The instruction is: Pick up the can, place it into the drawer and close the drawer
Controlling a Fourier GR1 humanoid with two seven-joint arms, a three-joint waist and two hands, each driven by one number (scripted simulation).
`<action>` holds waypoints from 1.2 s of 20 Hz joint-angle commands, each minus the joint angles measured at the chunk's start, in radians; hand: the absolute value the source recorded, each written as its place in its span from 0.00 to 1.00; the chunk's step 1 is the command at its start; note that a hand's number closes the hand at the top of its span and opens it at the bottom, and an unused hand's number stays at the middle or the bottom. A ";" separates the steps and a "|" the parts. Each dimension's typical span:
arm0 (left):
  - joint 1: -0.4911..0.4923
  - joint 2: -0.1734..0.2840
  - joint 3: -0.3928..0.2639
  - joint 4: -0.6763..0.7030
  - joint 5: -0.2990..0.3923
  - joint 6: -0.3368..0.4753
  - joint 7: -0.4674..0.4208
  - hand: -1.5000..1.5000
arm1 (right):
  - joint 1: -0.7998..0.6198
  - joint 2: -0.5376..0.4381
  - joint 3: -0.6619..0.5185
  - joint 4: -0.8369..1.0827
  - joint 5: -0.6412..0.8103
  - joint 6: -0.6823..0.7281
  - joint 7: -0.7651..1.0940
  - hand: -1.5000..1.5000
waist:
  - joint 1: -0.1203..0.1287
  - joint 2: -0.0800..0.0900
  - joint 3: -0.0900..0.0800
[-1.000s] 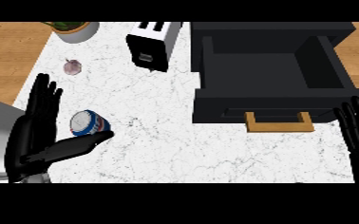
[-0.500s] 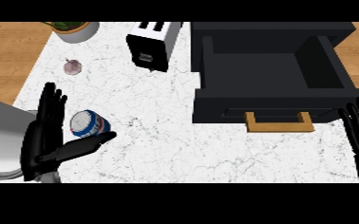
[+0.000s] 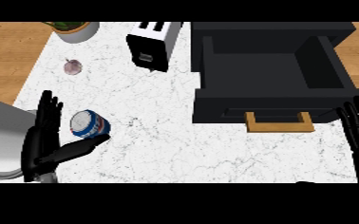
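Observation:
A blue and white can (image 3: pixel 89 124) lies on the marble counter at the left. My left hand (image 3: pixel 43 140) stands just left of it, fingers straight and thumb stretched out below the can, open around it without curling. The black drawer (image 3: pixel 272 78) at the upper right is pulled open and holds nothing that I can see; its wooden handle (image 3: pixel 279 123) faces me. My right hand (image 3: pixel 350 123) shows at the right edge with fingers straight, resting beside the drawer's front.
A black and white toaster (image 3: pixel 154 45) stands behind the middle of the counter. A small purple-grey bulb (image 3: pixel 73 67) lies at the back left, near a potted plant (image 3: pixel 74 28). Wooden surface borders the counter (image 3: pixel 175 142) on the left.
My left hand has slid lower and closer to the can, with its thumb now under the can. The can, the drawer and the right hand have hardly moved.

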 commanded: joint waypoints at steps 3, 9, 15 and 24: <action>-0.028 0.010 0.036 0.158 0.023 -0.017 -0.108 0.00 | -0.056 0.005 -0.013 0.094 -0.001 0.013 -0.044 0.00 | 0.001 0.001 0.000; 0.009 0.025 0.062 0.236 0.037 -0.047 -0.229 0.00 | 0.037 0.030 0.013 -0.092 -0.007 0.023 0.036 0.00 | -0.003 0.000 0.000; 0.059 0.024 0.055 0.211 0.051 -0.061 -0.210 0.00 | 0.060 0.037 0.005 -0.024 0.034 0.046 -0.045 0.00 | 0.000 -0.001 0.000; -0.032 0.027 0.114 0.488 0.103 -0.070 -0.358 0.00 | -0.025 0.041 -0.016 -0.001 0.014 0.018 0.000 0.00 | 0.000 0.000 0.000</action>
